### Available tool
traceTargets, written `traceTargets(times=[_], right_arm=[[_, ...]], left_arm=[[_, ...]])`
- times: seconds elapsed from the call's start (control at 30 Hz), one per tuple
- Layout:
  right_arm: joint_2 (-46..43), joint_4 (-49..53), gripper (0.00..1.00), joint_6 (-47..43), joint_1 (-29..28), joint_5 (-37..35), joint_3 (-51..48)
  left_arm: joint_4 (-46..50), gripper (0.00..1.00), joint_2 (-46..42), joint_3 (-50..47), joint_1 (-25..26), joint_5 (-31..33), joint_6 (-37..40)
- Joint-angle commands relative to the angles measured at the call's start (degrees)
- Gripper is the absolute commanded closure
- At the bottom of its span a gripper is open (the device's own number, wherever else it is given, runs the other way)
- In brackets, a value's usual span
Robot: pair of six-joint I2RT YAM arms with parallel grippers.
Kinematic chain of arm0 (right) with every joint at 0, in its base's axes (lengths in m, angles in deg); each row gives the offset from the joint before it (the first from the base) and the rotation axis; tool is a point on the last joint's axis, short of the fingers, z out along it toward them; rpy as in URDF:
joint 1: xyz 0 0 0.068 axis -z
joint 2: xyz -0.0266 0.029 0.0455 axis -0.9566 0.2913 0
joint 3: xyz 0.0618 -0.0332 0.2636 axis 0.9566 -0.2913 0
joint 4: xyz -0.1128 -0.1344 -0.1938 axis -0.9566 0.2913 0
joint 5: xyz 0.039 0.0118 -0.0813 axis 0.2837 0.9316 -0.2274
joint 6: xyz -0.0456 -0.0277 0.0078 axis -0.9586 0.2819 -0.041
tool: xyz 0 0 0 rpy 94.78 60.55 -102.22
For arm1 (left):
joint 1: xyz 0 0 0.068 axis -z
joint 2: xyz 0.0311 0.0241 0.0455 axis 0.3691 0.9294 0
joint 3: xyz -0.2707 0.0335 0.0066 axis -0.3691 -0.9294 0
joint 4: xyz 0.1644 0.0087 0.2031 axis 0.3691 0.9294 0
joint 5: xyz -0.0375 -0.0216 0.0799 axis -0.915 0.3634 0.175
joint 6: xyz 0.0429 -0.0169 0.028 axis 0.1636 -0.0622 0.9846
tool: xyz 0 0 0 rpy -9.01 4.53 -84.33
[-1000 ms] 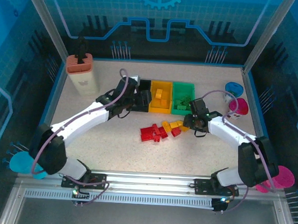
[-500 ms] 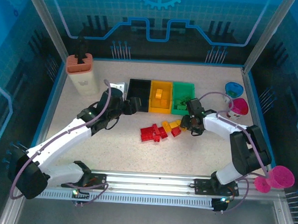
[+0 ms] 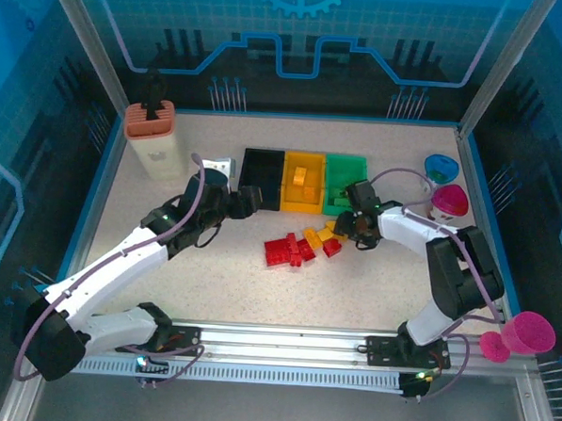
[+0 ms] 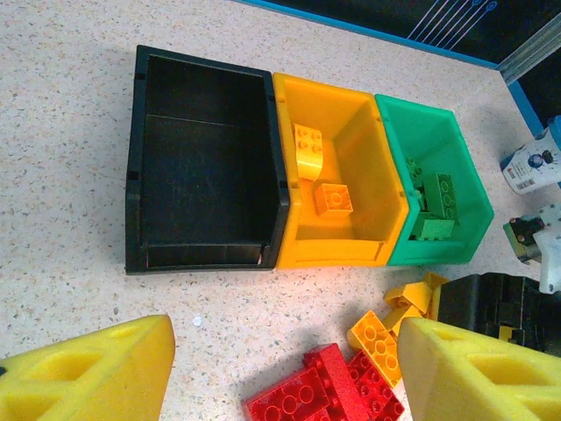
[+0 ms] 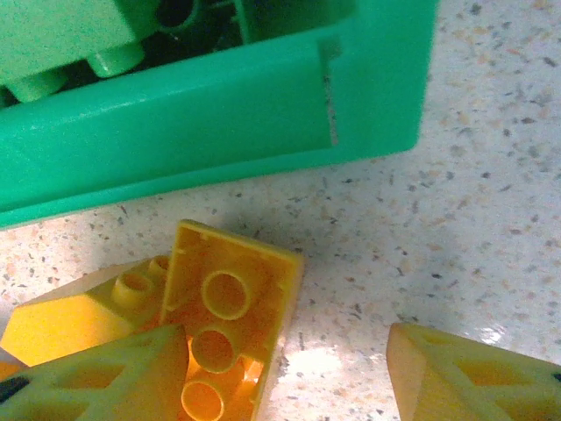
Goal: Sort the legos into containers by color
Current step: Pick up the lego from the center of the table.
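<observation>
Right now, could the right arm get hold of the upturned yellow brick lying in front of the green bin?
Probably yes. The right gripper hangs open just above the yellow brick, one finger at its edge. Nothing lies between them, though the wall of the green bin stands close behind.

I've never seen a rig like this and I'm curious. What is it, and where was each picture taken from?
Two robot arms are bolted at the table's near edge, each ending in a two-finger gripper. The wide picture looks down from above and behind them; the other two come from wrist cameras, so the yellow foam wedges are fingers. A black bin, a yellow bin and a green bin stand in a row; the yellow and green hold matching bricks, the black is empty. Red bricks and yellow bricks lie loose before them. The left gripper is open, holding nothing. The right gripper, also open, hangs low over an upturned yellow brick beside the green bin.
</observation>
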Motion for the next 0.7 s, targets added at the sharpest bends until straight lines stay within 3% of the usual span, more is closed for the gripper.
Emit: traceTargets(times=[0.0, 0.23, 0.67], right_arm=[[2.21, -0.28, 0.39, 0.12, -0.86, 1.97, 1.62], [2.88, -0.75, 0.45, 0.4, -0.94, 1.93, 1.08], [-0.31, 0.51, 0.72, 0.06, -1.14, 1.09, 0.31]], left_arm=[[0.41, 0.31, -1.06, -0.75, 0.03, 1.33, 1.22], [0.53, 0.31, -0.84, -1.12, 0.02, 1.58, 1.46], [0.47, 0.32, -1.64, -1.56, -0.13, 2.12, 1.84]])
